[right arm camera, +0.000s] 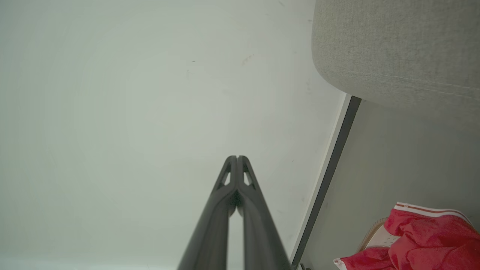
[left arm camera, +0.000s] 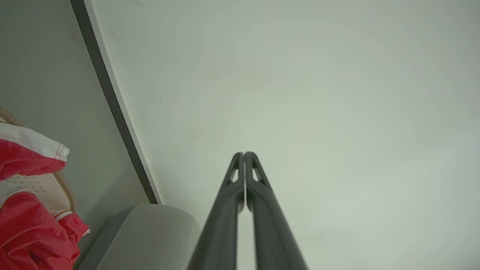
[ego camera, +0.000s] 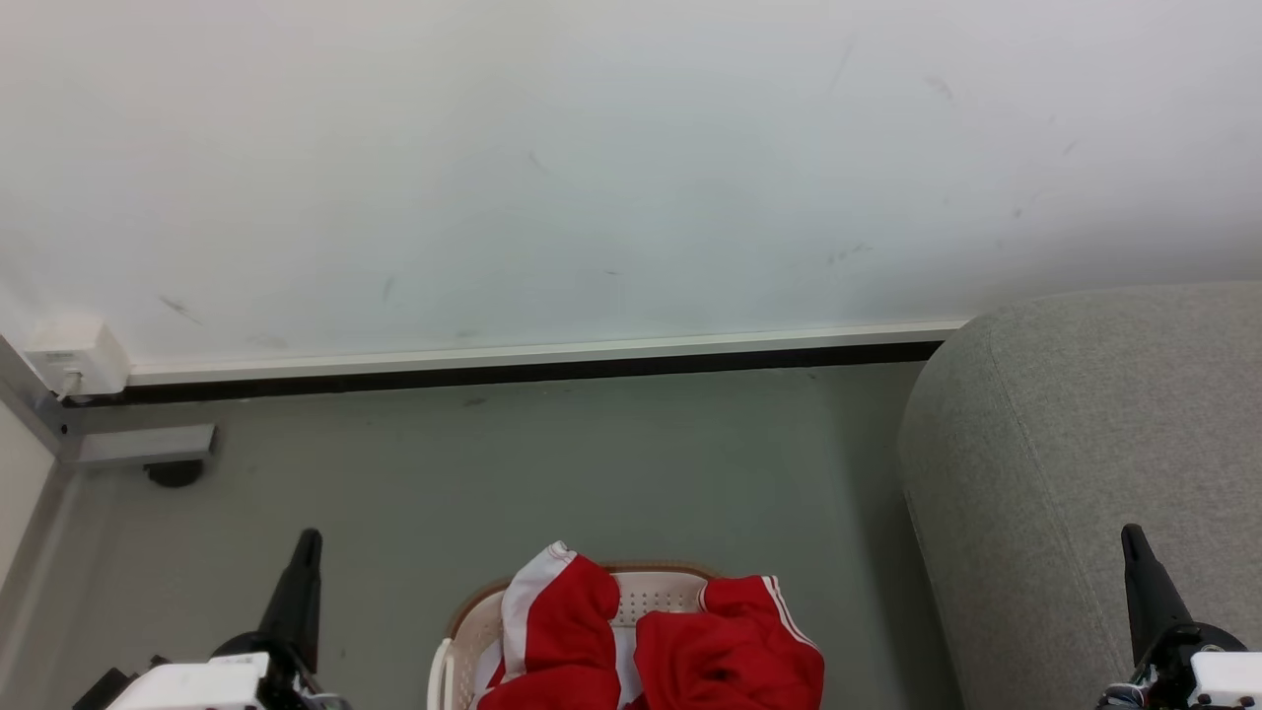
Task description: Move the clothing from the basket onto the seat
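The clothing (ego camera: 730, 651) lies heaped in the basket (ego camera: 659, 595), which stands on the grey-green floor (ego camera: 552, 473) at the bottom middle of the head view, directly in front of the robot. One red garment with a broad white panel rises over the basket's left side, and another with thin white side stripes spills over its right rim, so that only a patch of the perforated cream back wall and a curve of the brown rim band show between and behind them. The seat (ego camera: 1094, 444) stands to the robot's right, its rounded grey end near the basket but apart from it, with a strip of floor between; no garment lies on the part of it that is in view. The left gripper (ego camera: 309, 538) hangs at the lower left, above the floor and well left of the basket, its fingers (left arm camera: 225, 210) pressed together tip to tip and holding nothing. The right gripper (ego camera: 1132, 534) hangs at the lower right in front of the seat, its fingers (right arm camera: 217, 213) likewise closed on each other and empty. Both point toward the pale wall (ego camera: 611, 148), which meets the floor along a white and black baseboard (ego camera: 542, 361); a small white box (ego camera: 75, 357) sits at the wall's left end.
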Motion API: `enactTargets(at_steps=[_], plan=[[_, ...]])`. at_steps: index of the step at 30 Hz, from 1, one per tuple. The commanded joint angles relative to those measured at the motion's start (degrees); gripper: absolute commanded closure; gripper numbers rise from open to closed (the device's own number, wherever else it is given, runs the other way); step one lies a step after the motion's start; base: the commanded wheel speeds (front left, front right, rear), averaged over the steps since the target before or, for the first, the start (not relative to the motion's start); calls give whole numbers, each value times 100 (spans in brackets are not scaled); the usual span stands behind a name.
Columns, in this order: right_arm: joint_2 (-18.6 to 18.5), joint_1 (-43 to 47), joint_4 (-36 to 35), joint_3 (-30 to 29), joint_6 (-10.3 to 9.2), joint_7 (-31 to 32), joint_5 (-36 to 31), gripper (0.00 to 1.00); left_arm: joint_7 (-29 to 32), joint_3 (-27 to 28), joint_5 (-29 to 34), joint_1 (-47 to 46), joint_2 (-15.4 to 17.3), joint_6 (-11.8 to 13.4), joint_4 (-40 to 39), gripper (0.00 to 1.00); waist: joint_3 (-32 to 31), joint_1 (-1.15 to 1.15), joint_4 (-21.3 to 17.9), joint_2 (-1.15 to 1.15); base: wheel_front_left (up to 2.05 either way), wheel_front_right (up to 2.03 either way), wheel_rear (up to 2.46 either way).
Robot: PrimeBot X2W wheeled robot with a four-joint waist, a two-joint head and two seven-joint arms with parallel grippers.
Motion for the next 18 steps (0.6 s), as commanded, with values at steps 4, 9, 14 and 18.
enactTargets(at_steps=[4, 9, 14, 18], plan=[[-4, -76, 14, -13, -13, 8, -23, 100, 17, 10, -67, -48, 14, -23, -17, 100, 0, 0, 0, 0, 0, 0, 0], [-4, -76, 14, -13, -13, 8, -23, 100, 17, 10, -67, -48, 14, -23, -17, 100, 0, 0, 0, 0, 0, 0, 0], [-4, -76, 14, -13, -13, 8, -23, 100, 17, 10, -67, -48, 14, -23, -17, 100, 0, 0, 0, 0, 0, 0, 0], [-4, -76, 14, -13, -13, 8, -23, 100, 17, 10, -67, -48, 14, -23, -17, 100, 0, 0, 0, 0, 0, 0, 0]])
